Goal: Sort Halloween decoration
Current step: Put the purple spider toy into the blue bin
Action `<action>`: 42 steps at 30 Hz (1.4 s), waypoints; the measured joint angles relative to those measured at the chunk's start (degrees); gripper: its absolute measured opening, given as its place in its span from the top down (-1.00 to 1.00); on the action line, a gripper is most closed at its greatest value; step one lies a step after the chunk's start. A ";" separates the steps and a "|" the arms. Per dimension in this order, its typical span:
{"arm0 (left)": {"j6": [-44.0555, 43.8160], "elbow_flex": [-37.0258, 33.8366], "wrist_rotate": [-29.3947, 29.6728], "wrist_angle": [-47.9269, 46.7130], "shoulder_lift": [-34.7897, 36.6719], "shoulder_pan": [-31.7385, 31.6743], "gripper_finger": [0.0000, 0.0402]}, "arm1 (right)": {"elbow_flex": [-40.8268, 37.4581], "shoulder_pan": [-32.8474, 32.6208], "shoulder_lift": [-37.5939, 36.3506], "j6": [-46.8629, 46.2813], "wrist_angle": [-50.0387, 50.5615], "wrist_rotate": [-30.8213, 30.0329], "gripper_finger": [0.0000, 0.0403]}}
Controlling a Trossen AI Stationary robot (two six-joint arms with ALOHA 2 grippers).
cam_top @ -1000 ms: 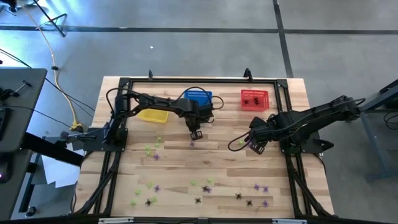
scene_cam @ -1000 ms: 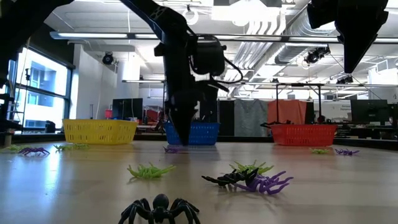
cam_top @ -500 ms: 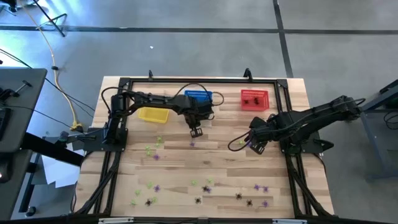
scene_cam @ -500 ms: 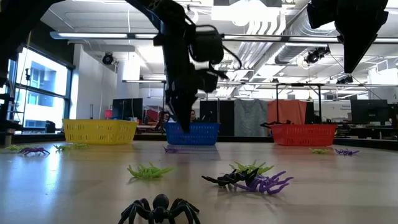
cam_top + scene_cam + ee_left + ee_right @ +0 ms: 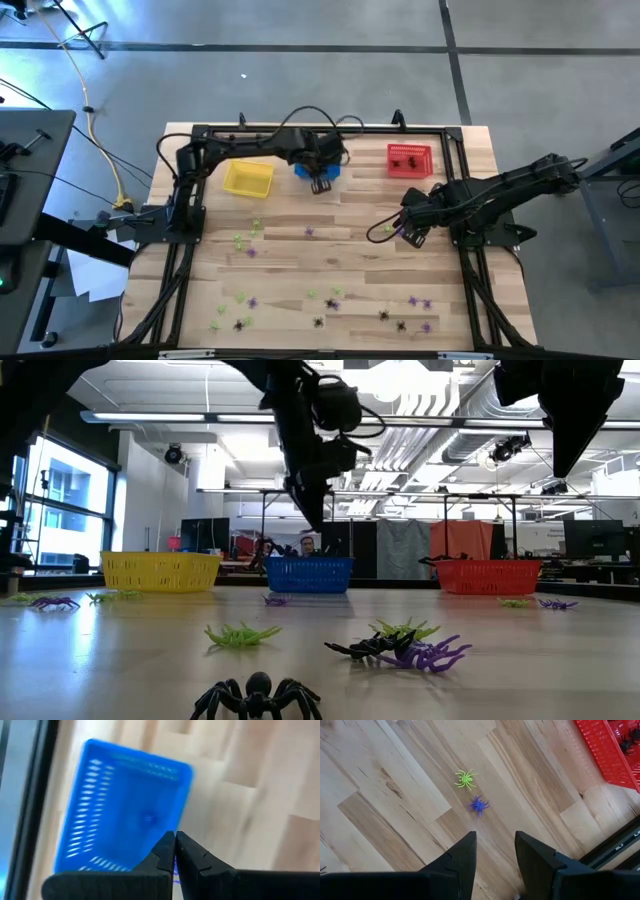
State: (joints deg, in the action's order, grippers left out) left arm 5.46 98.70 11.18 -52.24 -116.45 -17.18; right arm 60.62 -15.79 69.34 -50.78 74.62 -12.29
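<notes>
The left gripper (image 5: 321, 184) hangs over the blue basket (image 5: 304, 167), fingers pinched tight. The right gripper (image 5: 494, 851) waits with fingers partly open above 2 spiders (image 5: 478, 805).

Blue mesh basket (image 5: 312, 165), yellow basket (image 5: 247, 178), red basket (image 5: 409, 160) (black spiders (image 5: 407, 160) inside), pale striped wooden table (image 5: 300, 260)

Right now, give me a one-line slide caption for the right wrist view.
Open right gripper hovers above a green spider and purple spider on the wooden table, red basket nearby.
</notes>
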 joint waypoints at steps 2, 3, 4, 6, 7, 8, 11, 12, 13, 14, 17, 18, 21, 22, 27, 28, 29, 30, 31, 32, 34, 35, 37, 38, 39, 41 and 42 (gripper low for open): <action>0.17 0.00 0.04 0.03 -0.02 -2.17 1.00 | 0.00 0.00 0.00 -0.13 -0.01 0.00 0.35; 0.18 -0.14 0.14 0.35 0.00 -3.23 1.00 | 0.00 0.00 0.00 -0.19 -0.06 0.02 0.35; 0.22 -0.46 0.16 1.21 -0.02 -4.25 1.00 | 0.00 0.00 0.00 -0.20 -0.11 0.04 0.35; 0.23 -0.97 0.15 2.44 -0.02 -6.33 1.00 | 0.00 0.00 0.00 -0.20 -0.14 0.07 0.35; 0.21 -1.07 -0.04 2.65 -0.02 -7.39 1.00 | 0.00 0.00 0.00 -0.20 -0.15 0.07 0.35; 0.21 -1.14 -0.55 2.93 -0.02 -8.38 1.00 | 0.00 0.00 0.00 -0.20 -0.18 0.07 0.35; 0.15 -1.45 -2.93 2.89 -0.02 -11.02 1.00 | 0.00 0.00 0.00 -0.20 -0.36 0.07 0.35; -0.26 -1.48 -3.49 2.89 -0.02 -11.69 1.00 | 0.00 0.00 0.00 -0.20 -0.36 0.07 0.35; -0.73 -1.46 -3.78 2.98 -0.02 -12.19 1.00 | 0.00 0.00 0.00 -0.20 -0.35 0.06 0.35; -1.27 -1.46 -4.28 3.01 -0.02 -12.62 1.00 | 0.00 0.00 0.00 -0.20 -0.36 0.05 0.35; -2.80 -1.46 -6.52 2.66 -0.02 -13.21 1.00 | 0.00 0.01 0.00 -0.20 -0.35 0.04 0.35; -3.27 -1.46 -7.23 2.52 -0.02 -13.21 1.00 | 0.00 0.00 0.00 -0.20 -0.36 0.04 0.35; -3.33 -1.46 -9.18 2.24 -0.02 -12.80 1.00 | 0.00 0.00 0.00 -0.20 -0.36 0.04 0.35; -3.35 -1.46 -9.51 2.27 -0.02 -12.44 1.00 | 0.00 0.02 0.00 -0.20 -0.36 0.02 0.35; -3.46 -1.46 -9.70 2.27 -0.02 -10.35 1.00 | 0.00 0.01 0.00 -0.20 -0.36 0.00 0.35; -3.37 -1.46 -9.66 2.27 -0.02 -9.94 1.00 | 0.00 0.00 0.00 -0.20 -0.36 0.00 0.35; -3.27 -1.46 -9.32 2.29 -0.02 -9.50 1.00 | 0.00 0.02 0.00 -0.20 -0.36 0.00 0.35; -3.11 -1.46 -8.83 2.31 -0.02 -9.18 1.00 | 0.00 0.00 0.00 -0.20 -0.35 0.00 0.35; -2.73 -1.46 -8.65 2.33 -0.02 -8.90 0.99 | 0.00 0.00 0.00 -0.20 -0.34 0.00 0.35; -2.18 -1.46 -8.57 2.33 -0.02 -8.72 0.98 | 0.00 0.02 0.00 -0.20 -0.34 0.00 0.35; -1.90 -1.46 -8.51 2.34 -0.02 -8.39 0.94 | 0.00 0.02 0.00 -0.20 -0.36 0.00 0.35; -1.87 -1.46 -8.50 2.38 -0.02 -8.29 0.90 | 0.00 0.01 0.00 -0.20 -0.35 0.00 0.35; -1.80 -1.46 -8.41 2.40 -0.02 -8.23 0.83 | 0.00 0.00 0.00 -0.18 -0.34 0.00 0.35; -1.80 -1.46 -8.39 2.40 -0.02 -8.21 0.78 | 0.00 0.00 0.00 -0.20 -0.34 0.00 0.35; -1.76 -1.46 -8.33 2.42 -0.02 -8.18 0.74 | 0.00 0.02 0.00 -0.20 -0.36 0.00 0.35; -0.91 -1.46 -7.55 2.49 -0.02 -8.18 0.65 | 0.00 0.00 0.00 -0.20 -0.34 0.00 0.35; -0.81 -1.46 -6.63 2.47 -0.02 -8.18 0.61 | 0.00 0.00 0.00 -0.20 -0.35 0.00 0.35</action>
State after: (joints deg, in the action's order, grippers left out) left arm 4.65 97.23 4.55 -49.78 -116.46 -25.36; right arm 60.62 -15.79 69.34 -50.98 74.27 -12.29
